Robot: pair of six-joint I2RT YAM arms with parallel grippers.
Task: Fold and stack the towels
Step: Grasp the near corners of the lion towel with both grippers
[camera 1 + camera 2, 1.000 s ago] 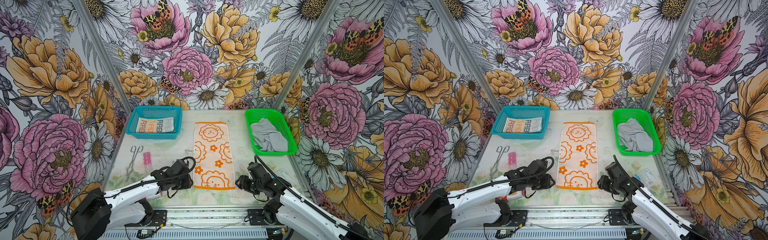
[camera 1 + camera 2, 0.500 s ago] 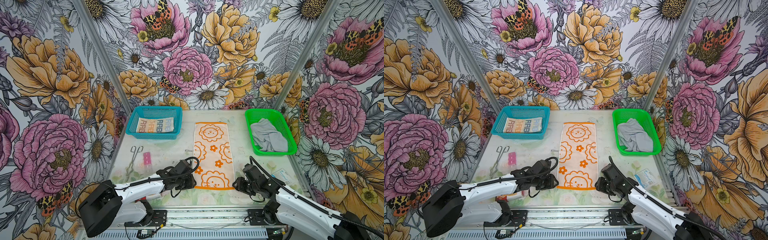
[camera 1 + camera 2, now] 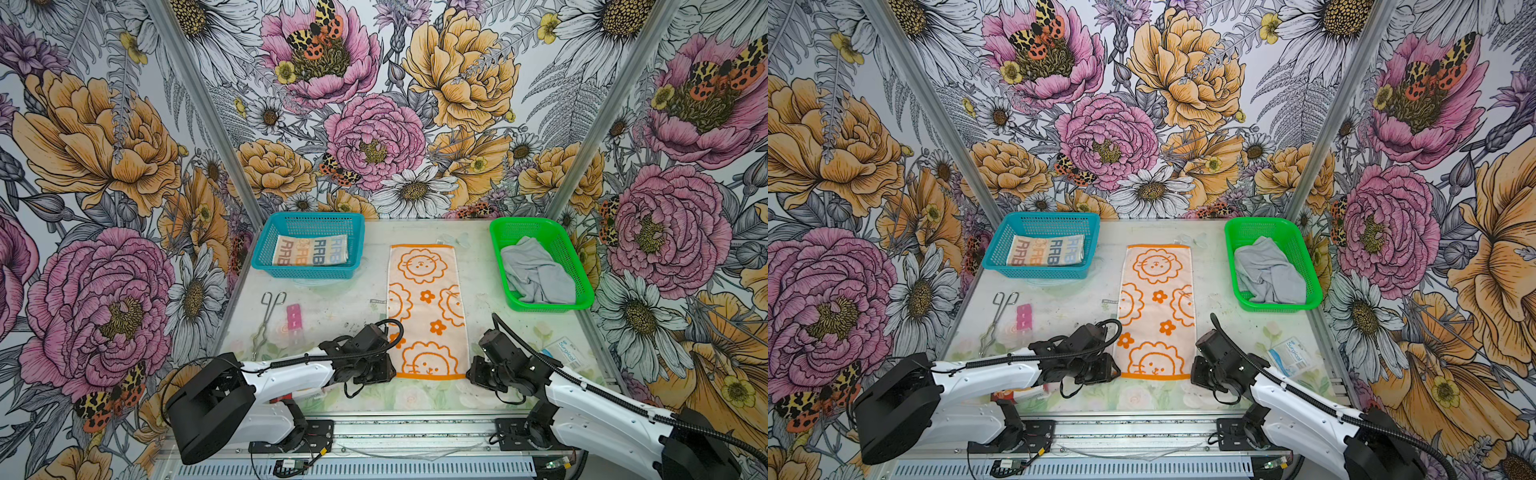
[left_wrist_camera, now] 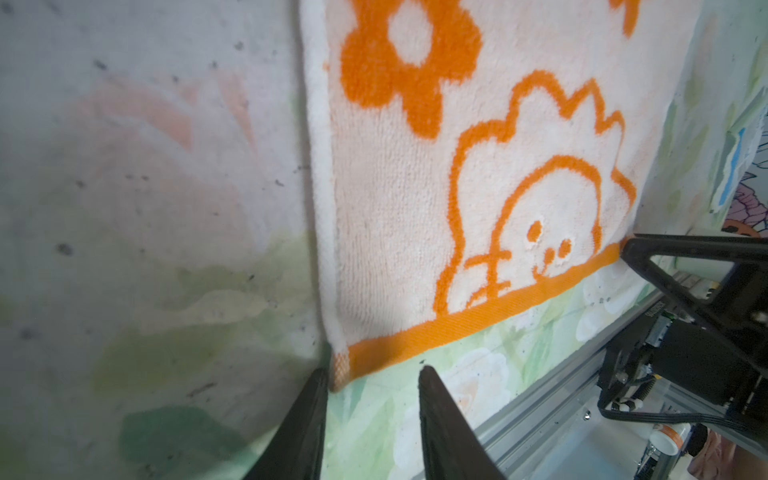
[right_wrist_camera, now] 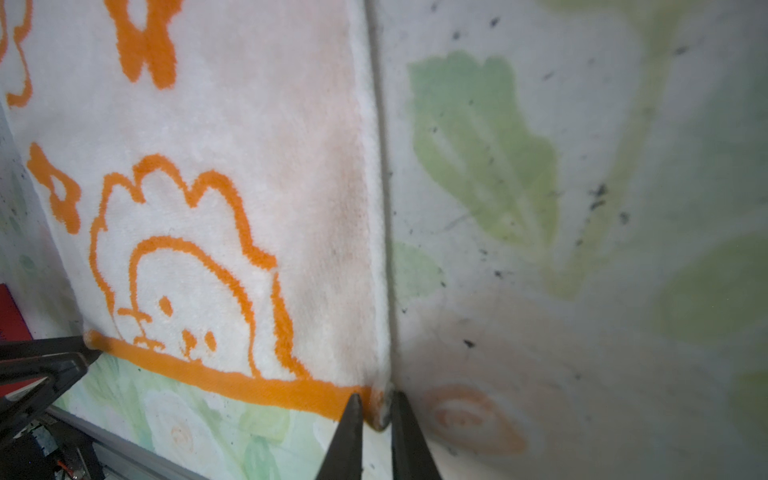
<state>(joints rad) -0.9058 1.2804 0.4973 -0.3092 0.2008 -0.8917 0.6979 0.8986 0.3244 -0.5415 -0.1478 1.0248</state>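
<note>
The right hand (image 5: 377, 398) seemingly pinched one orange towel (image 5: 257, 137) corner; the left hand (image 4: 372, 372) gaped around the other, so lifting now could skew it.

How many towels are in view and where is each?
3. The cream lettered towel lies folded in the blue basket, the orange-patterned towel lies flat on the table between the baskets, the grey towel sits crumpled in the green basket. More could hide under the grey one.
</note>
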